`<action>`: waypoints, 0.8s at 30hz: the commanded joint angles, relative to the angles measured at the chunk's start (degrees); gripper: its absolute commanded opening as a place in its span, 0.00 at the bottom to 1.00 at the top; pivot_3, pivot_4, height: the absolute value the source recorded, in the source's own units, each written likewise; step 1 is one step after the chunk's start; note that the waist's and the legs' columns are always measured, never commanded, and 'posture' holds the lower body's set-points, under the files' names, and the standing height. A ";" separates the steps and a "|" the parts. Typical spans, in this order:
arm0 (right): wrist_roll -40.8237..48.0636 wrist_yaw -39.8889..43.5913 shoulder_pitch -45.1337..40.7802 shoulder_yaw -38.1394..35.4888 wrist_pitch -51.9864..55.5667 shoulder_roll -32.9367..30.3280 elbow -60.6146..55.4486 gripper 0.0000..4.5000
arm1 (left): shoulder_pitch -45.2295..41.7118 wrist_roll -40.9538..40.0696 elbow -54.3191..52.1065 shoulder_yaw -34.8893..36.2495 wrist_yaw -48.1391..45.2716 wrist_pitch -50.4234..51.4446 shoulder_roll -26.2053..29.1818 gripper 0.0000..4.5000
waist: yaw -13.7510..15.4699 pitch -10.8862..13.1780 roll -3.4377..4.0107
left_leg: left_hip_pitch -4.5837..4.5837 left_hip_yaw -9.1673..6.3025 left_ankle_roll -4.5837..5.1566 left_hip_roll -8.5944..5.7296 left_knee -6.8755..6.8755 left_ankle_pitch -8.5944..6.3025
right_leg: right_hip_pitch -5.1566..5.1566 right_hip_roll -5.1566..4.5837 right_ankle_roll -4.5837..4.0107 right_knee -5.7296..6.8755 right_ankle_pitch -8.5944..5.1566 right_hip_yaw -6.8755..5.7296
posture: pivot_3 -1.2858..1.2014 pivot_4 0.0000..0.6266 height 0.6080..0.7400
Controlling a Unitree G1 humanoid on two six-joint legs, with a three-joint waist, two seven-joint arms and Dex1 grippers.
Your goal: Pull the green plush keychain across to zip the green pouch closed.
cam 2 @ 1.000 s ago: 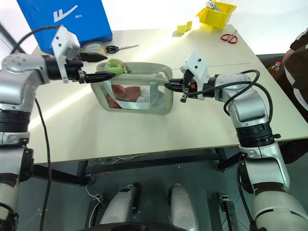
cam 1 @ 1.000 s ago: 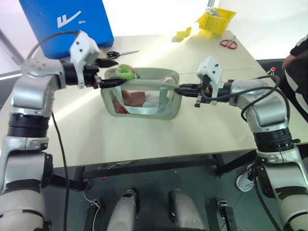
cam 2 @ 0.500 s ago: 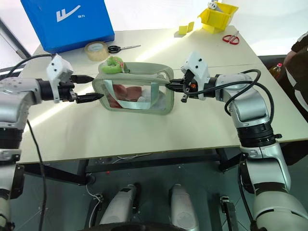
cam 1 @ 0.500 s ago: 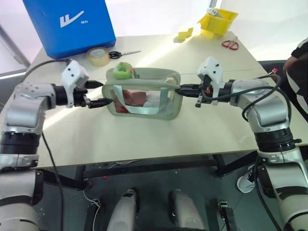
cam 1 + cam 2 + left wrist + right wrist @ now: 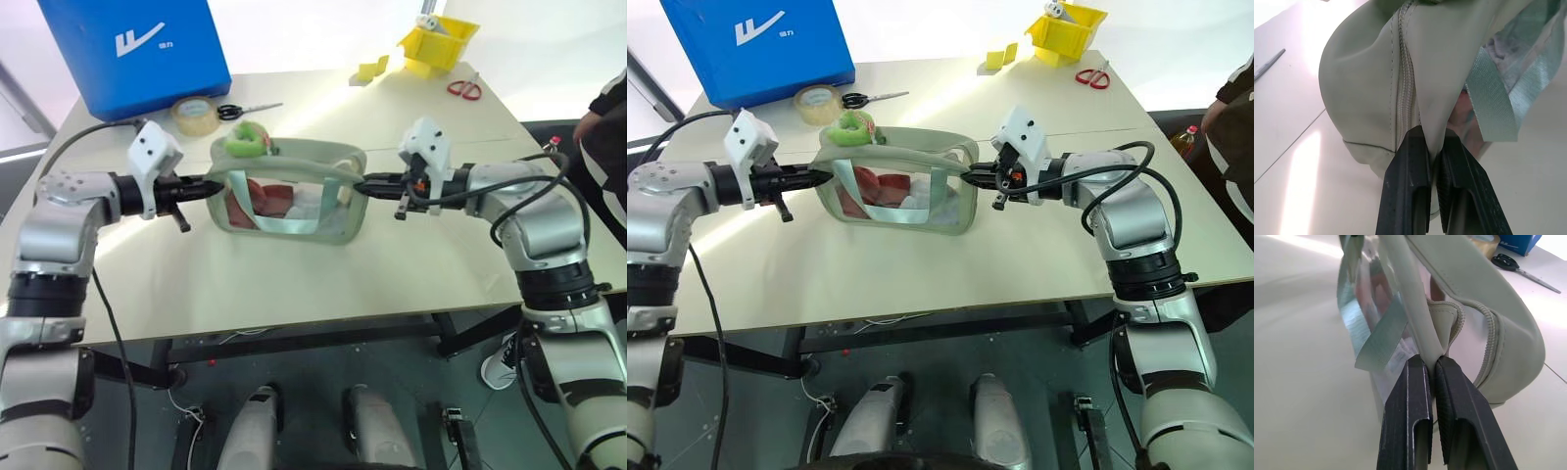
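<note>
The fuzzy lime-green plush keychain point(image 5: 245, 141) sits atop the boxy sage-green pouch's point(image 5: 294, 201) far-left corner on my worktop point(image 5: 294, 284); my left gripper point(image 5: 208, 185) has just clenched its jaws on the left end, the right gripper point(image 5: 364, 183) clamping the opposite end, so it's braced for zipping.

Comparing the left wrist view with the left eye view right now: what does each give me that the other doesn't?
Left wrist view alone: the left gripper shut on a fold of the green pouch fabric beside the zipper seam at that end.

Left eye view alone: the green plush keychain on top of the pouch near its left end, the right gripper shut on the opposite end, plus the tape roll, scissors and blue box behind.

Both: the pouch with its strap and clear window, on the table.
</note>
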 commanded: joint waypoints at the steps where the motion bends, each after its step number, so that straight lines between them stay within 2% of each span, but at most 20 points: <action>1: 0.77 0.00 -2.68 -0.94 -0.51 0.68 0.20 0.24 | 3.20 -2.64 -7.82 3.84 1.00 3.33 2.32 0.00 | 0.11 0.00 0.00 | 0.00 0.00 0.00 0.00 -0.01 0.00 | -0.01 0.00 0.00 0.01 0.00 0.00 | 0.52 0.24 1.00; 3: 0.11 0.18 -3.48 -0.70 -1.41 0.79 1.40 0.44 | 5.07 -2.90 -9.79 4.35 1.96 4.01 2.41 0.00 | 0.26 0.00 0.00 | 0.00 0.00 0.00 0.00 0.00 0.00 | 0.00 -0.01 -0.01 0.01 0.00 0.01 | 0.52 0.24 1.00; 4: -0.68 0.29 -4.13 -0.46 -2.43 0.56 2.34 0.58 | 5.76 -2.79 -10.30 4.51 2.59 3.90 2.31 0.00 | 0.29 0.00 0.00 | 0.00 0.00 0.00 0.00 0.02 0.00 | 0.00 -0.01 -0.01 0.01 0.00 0.00 | 0.52 0.24 1.00; 7: -0.31 2.42 -8.42 -1.10 -2.96 -0.16 5.24 0.87 | 6.95 -2.20 -10.01 4.54 4.10 3.14 1.93 0.00 | 0.31 0.00 0.00 | 0.01 0.00 -0.03 -0.01 0.05 0.02 | 0.02 -0.01 -0.09 0.01 0.02 0.00 | 0.52 0.24 1.00; 10: 2.93 4.76 -14.88 -2.13 -1.27 1.50 5.37 0.87 | 7.20 -1.83 -9.24 4.25 4.45 2.05 2.17 0.00 | 0.15 0.01 0.02 | 0.01 0.00 -0.02 -0.01 0.04 0.05 | 0.01 -0.01 -0.13 0.01 0.03 0.00 | 0.52 0.24 1.00; 13: 5.43 1.06 -20.86 -1.10 -0.02 10.81 4.76 0.87 | 6.17 -1.79 -8.18 3.98 4.33 1.75 2.33 0.00 | -0.38 0.01 0.02 | 0.06 0.00 -0.02 0.02 -0.05 0.05 | -0.01 0.02 -0.11 0.02 0.04 0.01 | 0.52 0.24 1.00; 15: 5.04 -0.97 -21.70 0.00 0.28 15.07 4.41 0.87 | 5.72 -1.66 -7.70 3.82 4.14 1.38 2.39 0.00 | -0.64 -0.02 0.00 | 0.16 -0.02 -0.03 0.07 -0.19 0.05 | -0.01 0.07 -0.10 0.10 0.04 0.00 | 0.52 0.24 1.00; 19: -1.08 -6.31 -20.85 7.33 -1.79 23.45 8.01 0.87 | 4.36 -1.33 -6.50 2.91 3.85 0.71 2.04 0.00 | -0.48 -0.04 -0.04 | 0.17 -0.08 -0.07 0.10 -0.20 0.07 | 0.00 0.14 -0.10 0.12 0.04 -0.04 | 0.52 0.24 1.00; 24: -7.09 -10.07 -22.36 10.83 -6.60 27.01 16.72 0.87 | 4.28 -1.53 -6.75 2.67 3.53 0.69 2.10 0.00 | -0.17 -0.04 -0.04 | 0.15 -0.06 -0.24 0.00 -0.18 0.18 | 0.00 0.06 -0.13 0.11 0.05 -0.01 | 0.52 0.24 1.00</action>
